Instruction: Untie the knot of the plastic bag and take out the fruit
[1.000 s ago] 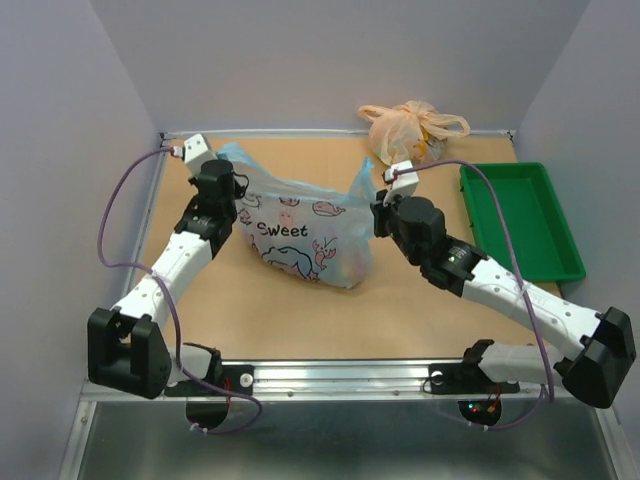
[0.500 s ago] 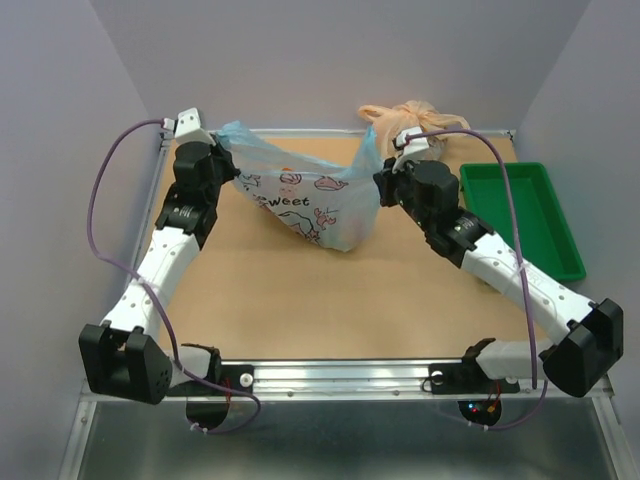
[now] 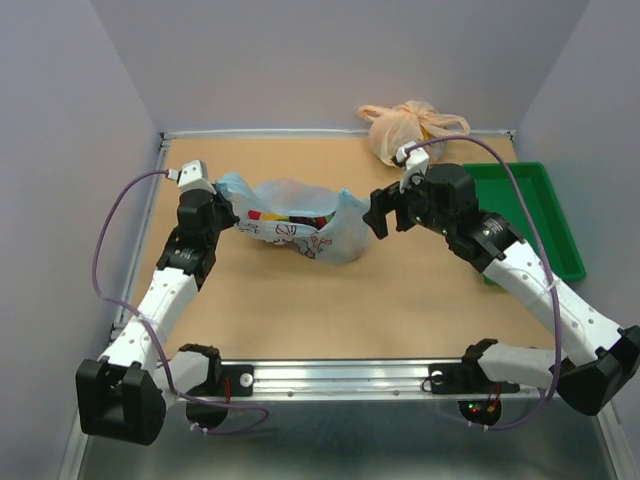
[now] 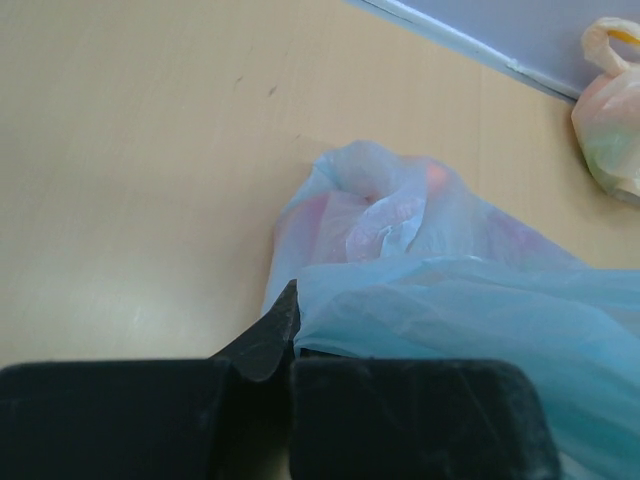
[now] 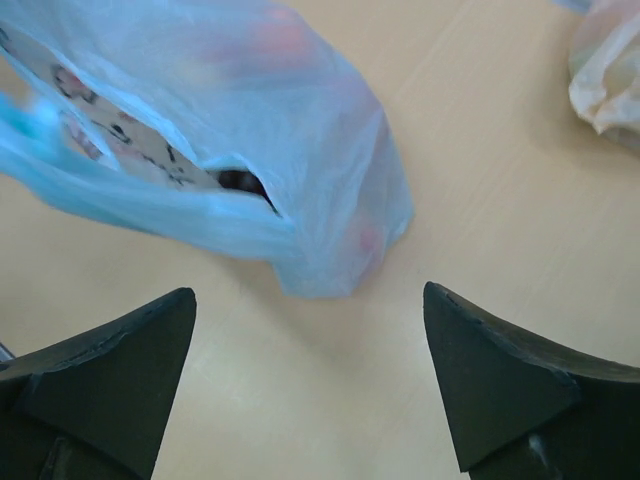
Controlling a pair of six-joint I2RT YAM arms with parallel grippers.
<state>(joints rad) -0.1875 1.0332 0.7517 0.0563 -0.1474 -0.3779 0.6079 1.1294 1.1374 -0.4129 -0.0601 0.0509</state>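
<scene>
Sagging pale-blue plastic bag (image 3: 300,232), mouth agape | left end effector (image 4: 290,352) clamped on it | right end effector (image 5: 310,296) apart

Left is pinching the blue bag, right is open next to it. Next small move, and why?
Probably ease the right gripper left and down into the mouth of the plastic bag, toward the fruit. The left gripper is shut on the bag's left edge. The mouth gapes upward with coloured fruit showing, and the right jaws are open and empty just off the bag's right end.

tan table (image 3: 330,310): blue plastic bag (image 3: 300,228) centre-left, peach-orange bag (image 3: 400,135) far edge, green tray (image 3: 540,215) right.
</scene>
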